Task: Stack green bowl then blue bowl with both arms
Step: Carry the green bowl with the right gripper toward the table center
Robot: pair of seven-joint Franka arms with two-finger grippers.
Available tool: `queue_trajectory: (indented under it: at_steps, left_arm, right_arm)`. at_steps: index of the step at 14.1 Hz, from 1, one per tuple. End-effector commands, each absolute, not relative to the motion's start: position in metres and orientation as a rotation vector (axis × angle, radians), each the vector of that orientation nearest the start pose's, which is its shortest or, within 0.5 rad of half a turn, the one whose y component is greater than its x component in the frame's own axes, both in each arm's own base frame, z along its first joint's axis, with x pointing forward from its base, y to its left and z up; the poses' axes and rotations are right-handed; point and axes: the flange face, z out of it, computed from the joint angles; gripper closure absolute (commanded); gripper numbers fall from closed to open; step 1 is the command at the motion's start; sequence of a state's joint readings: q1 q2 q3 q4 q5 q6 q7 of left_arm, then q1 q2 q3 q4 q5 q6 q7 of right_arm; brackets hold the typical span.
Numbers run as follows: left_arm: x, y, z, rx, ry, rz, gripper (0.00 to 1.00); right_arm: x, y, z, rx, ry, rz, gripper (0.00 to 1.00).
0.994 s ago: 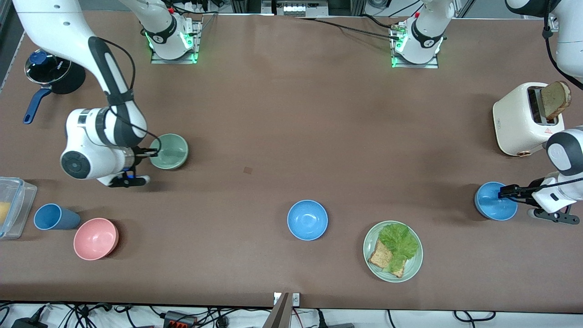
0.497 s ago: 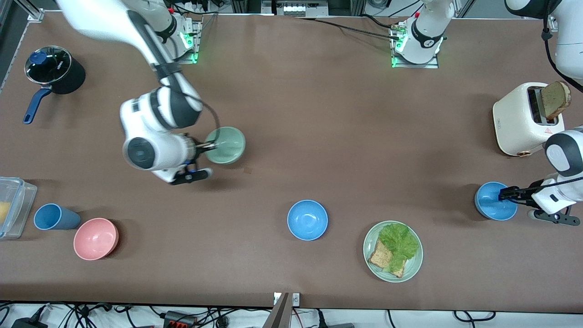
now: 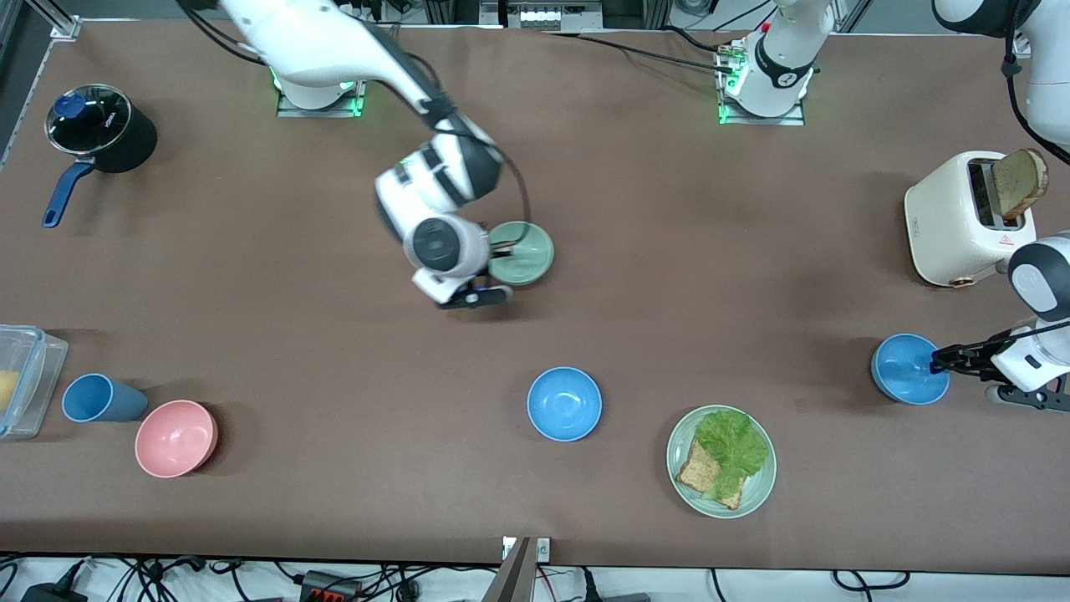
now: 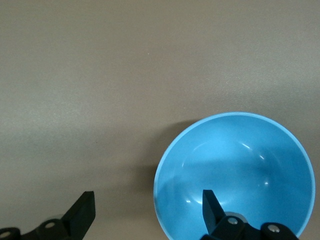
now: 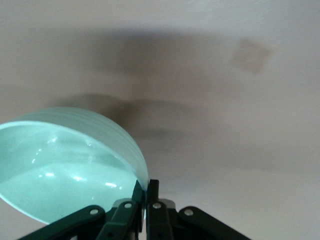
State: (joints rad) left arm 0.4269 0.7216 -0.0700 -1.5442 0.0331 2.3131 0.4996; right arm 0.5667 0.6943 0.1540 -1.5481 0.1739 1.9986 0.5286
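Up in the upper middle of the front frame, the green bowl (image 3: 524, 252) was being carried clear of the table (image 3: 669, 276), its rim pinched tight between the fully closed fingers of the right gripper (image 3: 505, 249). Pretty solid grip, judging by the right wrist view, where the bowl's edge (image 5: 70, 165) was seen clamped right at the fingertips.

Over at the right edge of the frame, the left gripper (image 3: 938, 362) was held low at one blue bowl (image 3: 909, 368) with its jaws spread wide, one finger (image 4: 212, 210) above the inside of the bowl and the other outside the rim, so nothing was gripped yet. A second blue bowl (image 3: 564, 403) was sat alone at lower centre, near the plate (image 3: 681, 435) of lettuce and toast.

For the step to be done well, the green bowl should probably be kept level while carried and lowered gently into the blue bowl at lower centre. The left jaws would need to be closed squarely on the rim before any lift is tried.
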Motion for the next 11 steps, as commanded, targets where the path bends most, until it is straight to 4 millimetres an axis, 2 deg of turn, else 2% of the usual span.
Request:
queue_trajectory:
  at_steps: [1, 3, 4, 5, 6, 7, 9, 10, 11]
  left_arm:
    - [0.668, 0.258, 0.228, -3.126, 0.271, -0.104, 0.06]
    - [0.668, 0.258, 0.222, -3.118, 0.277, -0.128, 0.06]
    - [0.668, 0.259, 0.220, -3.116, 0.284, -0.132, 0.06]
    - [0.668, 0.258, 0.218, -3.117, 0.288, -0.131, 0.06]
    - [0.668, 0.259, 0.217, -3.115, 0.288, -0.138, 0.06]
    - [0.666, 0.260, 0.213, -3.112, 0.283, -0.149, 0.11]
    - [0.663, 0.254, 0.206, -3.110, 0.321, -0.137, 0.30]
    - [0.663, 0.254, 0.206, -3.107, 0.352, -0.135, 0.39]
    - [0.663, 0.254, 0.207, -3.105, 0.361, -0.136, 0.48]
  right_arm:
    - [0.506, 0.479, 0.223, -3.023, -0.026, 0.458, 1.00]
    - [0.505, 0.480, 0.217, -3.023, -0.014, 0.459, 1.00]
    - [0.504, 0.480, 0.217, -3.024, -0.007, 0.462, 0.86]
    - [0.505, 0.480, 0.220, -3.021, 0.041, 0.463, 0.01]
    - [0.508, 0.482, 0.230, -3.017, 0.065, 0.447, 0.00]
    - [0.520, 0.483, 0.253, -2.998, 0.090, 0.401, 0.00]
    - [0.535, 0.475, 0.312, -2.990, 0.086, 0.328, 0.00]
    - [0.550, 0.455, 0.332, -2.999, 0.129, 0.304, 0.00]
    - [0.571, 0.425, 0.361, -2.991, 0.191, 0.243, 0.00]
